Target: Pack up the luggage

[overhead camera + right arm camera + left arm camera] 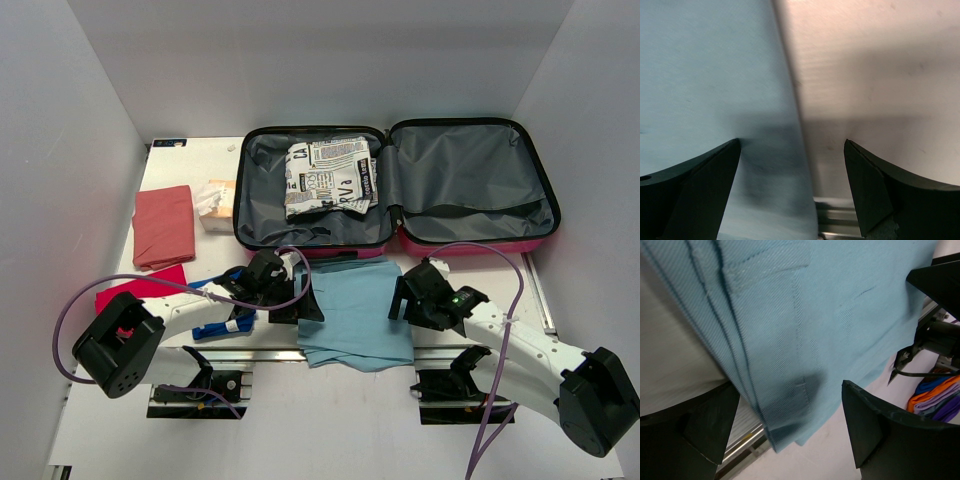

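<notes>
luggage [395,185] lies open flat at 12 o'clock on the table [330,420], both halves showing grey lining, with a pink shell edge along the near side. the half at 9 o'clock holds a folded newsprint cloth [330,178]. the half at 3 o'clock shows only lining and a dark strap.

folded blue cloth [355,318] lies at 6 o'clock of the luggage, just beside its near edge, its near end over the metal rail [270,355].

left gripper [298,303] sits at 9 o'clock of the blue cloth. fingers spread wide, nothing pinched. wrist view shows the cloth's edge and corner between them, can't tell if they touch it.

right gripper [402,292] sits at 3 o'clock of the blue cloth. fingers spread wide, nothing pinched. in its wrist view the cloth's edge runs between them, one finger over cloth and the other over bare table.

salmon cloth [163,225] lies folded at 9 o'clock of the luggage, and a tissue pack [215,205] sits between them. red cloth [140,287] is at 6 o'clock of the salmon one, partly under the left arm. a blue item [225,325] lies under that arm, too hidden to name.
</notes>
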`<action>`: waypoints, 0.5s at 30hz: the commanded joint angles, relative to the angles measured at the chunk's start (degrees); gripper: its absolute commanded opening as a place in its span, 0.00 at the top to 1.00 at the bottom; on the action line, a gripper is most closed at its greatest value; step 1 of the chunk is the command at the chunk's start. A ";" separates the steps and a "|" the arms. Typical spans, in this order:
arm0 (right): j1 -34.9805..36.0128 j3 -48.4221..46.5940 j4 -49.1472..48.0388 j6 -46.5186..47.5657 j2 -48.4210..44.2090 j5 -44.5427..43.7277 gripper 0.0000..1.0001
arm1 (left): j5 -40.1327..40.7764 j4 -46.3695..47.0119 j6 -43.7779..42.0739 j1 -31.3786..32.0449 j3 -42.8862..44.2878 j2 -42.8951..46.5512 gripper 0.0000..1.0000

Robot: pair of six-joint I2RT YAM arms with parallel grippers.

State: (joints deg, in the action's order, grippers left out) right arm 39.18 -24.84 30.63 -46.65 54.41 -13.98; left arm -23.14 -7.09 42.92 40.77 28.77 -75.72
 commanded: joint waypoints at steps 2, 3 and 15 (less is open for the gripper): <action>-2.18 1.99 -9.79 5.69 1.75 9.13 0.11 | 4.50 2.43 0.50 2.28 0.58 -3.28 0.10; -2.35 2.16 -10.85 6.74 1.84 10.54 0.12 | 4.85 2.43 0.59 3.51 1.10 -5.20 0.13; -2.44 -1.68 -10.36 13.17 0.47 24.18 1.00 | 9.86 -7.57 -0.29 9.84 10.84 -4.44 1.00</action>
State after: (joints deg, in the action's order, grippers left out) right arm 35.53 -23.70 17.26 -34.76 58.89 2.26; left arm -15.25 -10.02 43.86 48.10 35.79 -83.09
